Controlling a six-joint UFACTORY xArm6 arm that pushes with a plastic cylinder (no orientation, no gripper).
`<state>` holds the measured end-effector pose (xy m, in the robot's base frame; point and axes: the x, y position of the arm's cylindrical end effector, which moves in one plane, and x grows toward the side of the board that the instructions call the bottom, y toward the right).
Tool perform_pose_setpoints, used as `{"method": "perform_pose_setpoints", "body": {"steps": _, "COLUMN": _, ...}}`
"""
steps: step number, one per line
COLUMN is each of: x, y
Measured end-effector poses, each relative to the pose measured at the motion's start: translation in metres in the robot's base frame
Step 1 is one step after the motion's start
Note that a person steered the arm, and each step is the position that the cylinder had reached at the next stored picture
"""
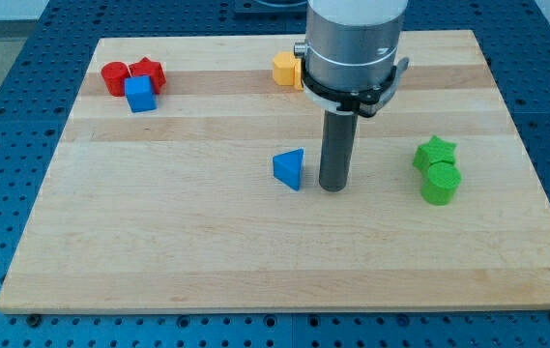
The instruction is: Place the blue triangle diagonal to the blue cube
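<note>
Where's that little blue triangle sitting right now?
The blue triangle sits near the board's middle, just to the view's left of my tip, far from the blue cube at the top left.

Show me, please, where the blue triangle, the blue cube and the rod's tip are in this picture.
blue triangle (290, 169): camera view, on its front face.
blue cube (140, 95): camera view, on its front face.
my tip (332, 186): camera view, the rod's very end.

The tip rests on the wooden board just right of the blue triangle, near centre. The blue cube sits at the view's top left, touching a red cylinder and a red star. A yellow block lies at the top; a green star and a green cylinder sit right.
</note>
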<state>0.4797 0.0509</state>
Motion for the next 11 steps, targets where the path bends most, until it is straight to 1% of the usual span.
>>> {"method": "perform_pose_setpoints", "body": {"steps": 1, "x": -0.021, "y": -0.036}}
{"method": "perform_pose_setpoints", "body": {"steps": 5, "x": -0.021, "y": -0.091}}
{"method": "perform_pose_setpoints", "body": {"steps": 6, "x": -0.028, "y": -0.110}}
{"method": "perform_pose_setpoints", "body": {"steps": 7, "x": -0.065, "y": -0.155}}
{"method": "perform_pose_setpoints", "body": {"steps": 8, "x": -0.086, "y": -0.187}}
{"method": "perform_pose_setpoints", "body": {"steps": 9, "x": -0.087, "y": -0.187}}
{"method": "perform_pose_setpoints", "body": {"steps": 10, "x": -0.060, "y": -0.091}}
{"method": "perform_pose_setpoints", "body": {"steps": 11, "x": -0.013, "y": -0.031}}
